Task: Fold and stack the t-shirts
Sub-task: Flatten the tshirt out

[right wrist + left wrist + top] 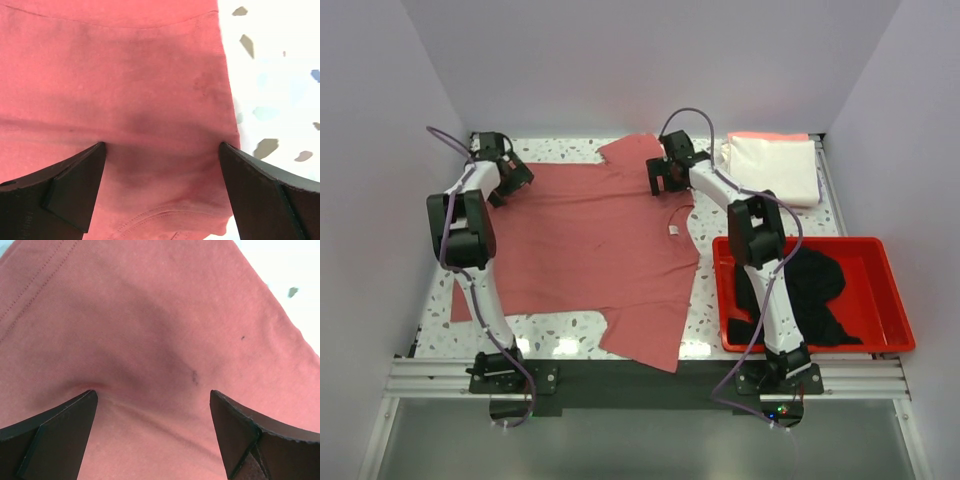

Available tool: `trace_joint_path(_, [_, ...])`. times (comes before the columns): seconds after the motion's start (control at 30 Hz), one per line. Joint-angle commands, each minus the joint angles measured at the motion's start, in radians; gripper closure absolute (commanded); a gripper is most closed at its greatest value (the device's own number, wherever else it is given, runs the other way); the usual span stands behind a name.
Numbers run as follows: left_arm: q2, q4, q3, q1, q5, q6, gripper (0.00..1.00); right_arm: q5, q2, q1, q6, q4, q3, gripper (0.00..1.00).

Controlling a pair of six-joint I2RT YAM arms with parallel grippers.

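Rose-red t-shirt (590, 240) lies spread flat on table (552, 342). Left claw (510, 182) and right claw (665, 180) are both wide open, tips on its far edge. Cloth is soft and limp, so pinch the edge there.

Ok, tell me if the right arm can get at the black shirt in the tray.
Probably yes. The black t-shirt lies uncovered in the open red tray beside that arm's base, and the right fingers are open and empty at the rose-red t-shirt; it need only fold back.
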Motion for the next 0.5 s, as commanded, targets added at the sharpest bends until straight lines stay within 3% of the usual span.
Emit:
trace_joint_path(0.0, [0.110, -0.037, 0.057, -0.017, 0.064, 0.011, 0.00, 0.030, 0.055, -0.040, 0.012, -0.080, 0.033, 0.01])
trace_joint_path(0.23, [0.172, -0.041, 0.175, -0.028, 0.110, 0.001, 0.00, 0.004, 0.106, -0.076, 0.028, -0.086, 0.108, 0.01])
trace_joint_path(0.47, [0.132, -0.046, 0.186, -0.034, 0.136, 0.012, 0.00, -0.034, 0.075, -0.074, -0.008, -0.055, 0.136, 0.01])
